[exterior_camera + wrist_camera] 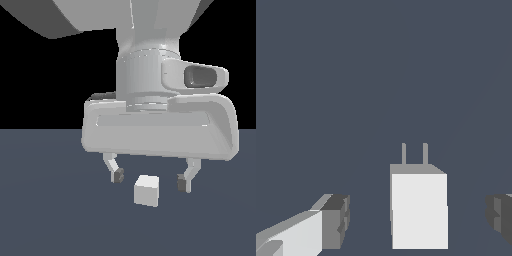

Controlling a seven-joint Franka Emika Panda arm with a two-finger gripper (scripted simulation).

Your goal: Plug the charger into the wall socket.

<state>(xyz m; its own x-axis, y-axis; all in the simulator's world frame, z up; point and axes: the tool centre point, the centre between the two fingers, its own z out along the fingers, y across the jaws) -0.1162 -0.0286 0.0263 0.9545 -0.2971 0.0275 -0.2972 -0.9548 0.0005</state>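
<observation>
Between the spread, empty fingers (150, 179) sits the charger (147, 190) on the desk (45, 210), prongs toward twelve o'clock in the wrist view; ungrasped yet, socket unseen, plugging remains.

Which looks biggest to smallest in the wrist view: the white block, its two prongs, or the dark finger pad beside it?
1. Charger, the white block, clearly largest.
2. Dark finger pad, though nearness to the camera may inflate it.
3. Prongs, thin and smallest.
</observation>
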